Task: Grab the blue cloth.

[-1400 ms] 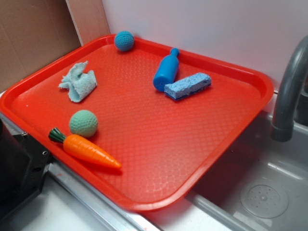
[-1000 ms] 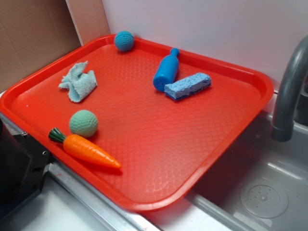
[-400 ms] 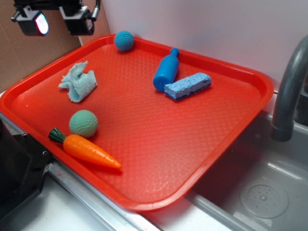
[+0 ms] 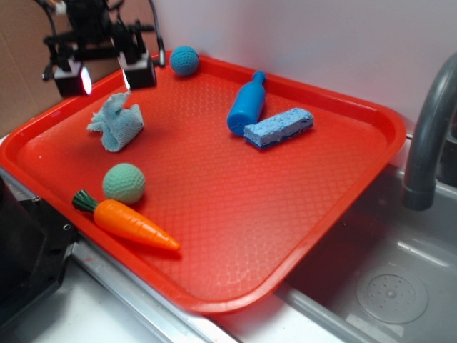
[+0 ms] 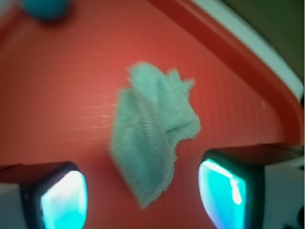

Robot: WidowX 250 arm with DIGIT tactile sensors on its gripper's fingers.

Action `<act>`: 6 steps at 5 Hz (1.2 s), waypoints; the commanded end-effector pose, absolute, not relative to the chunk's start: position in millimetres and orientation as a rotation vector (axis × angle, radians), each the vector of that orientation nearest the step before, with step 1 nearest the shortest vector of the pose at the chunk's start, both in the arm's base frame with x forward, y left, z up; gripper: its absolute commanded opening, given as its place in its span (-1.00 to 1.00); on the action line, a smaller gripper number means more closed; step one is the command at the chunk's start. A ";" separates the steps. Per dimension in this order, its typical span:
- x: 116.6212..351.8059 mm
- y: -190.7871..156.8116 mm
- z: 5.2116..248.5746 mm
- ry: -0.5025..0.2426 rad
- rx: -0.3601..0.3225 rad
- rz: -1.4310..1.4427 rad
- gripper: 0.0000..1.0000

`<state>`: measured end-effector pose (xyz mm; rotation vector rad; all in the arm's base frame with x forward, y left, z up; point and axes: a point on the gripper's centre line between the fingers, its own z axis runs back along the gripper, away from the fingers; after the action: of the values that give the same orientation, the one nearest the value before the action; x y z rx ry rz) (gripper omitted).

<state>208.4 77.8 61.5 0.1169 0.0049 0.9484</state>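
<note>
We see the gripper [image 4: 106,75] above the blue cloth [image 4: 116,123], at its 12 o'clock, fingers [image 5: 61,202] spread wide apart, touching nothing.

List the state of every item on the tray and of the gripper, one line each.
gripper: open, above the cloth, not touching.
blue cloth: crumpled, lying free.
teal knitted ball: resting at the far rim.
green knitted ball: resting beside the carrot.
toy carrot: lying flat.
blue bottle: on its side.
blue sponge: lying flat.
red tray: flat.
</note>
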 end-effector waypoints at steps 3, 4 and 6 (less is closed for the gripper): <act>213.2 106.1 19.6 0.008 0.135 0.761 -1.00; 209.4 107.7 31.7 0.016 0.077 0.730 -1.00; 200.1 76.4 114.3 -0.023 -0.025 0.390 -1.00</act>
<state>197.7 62.1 102.6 -0.0258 0.0358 0.4080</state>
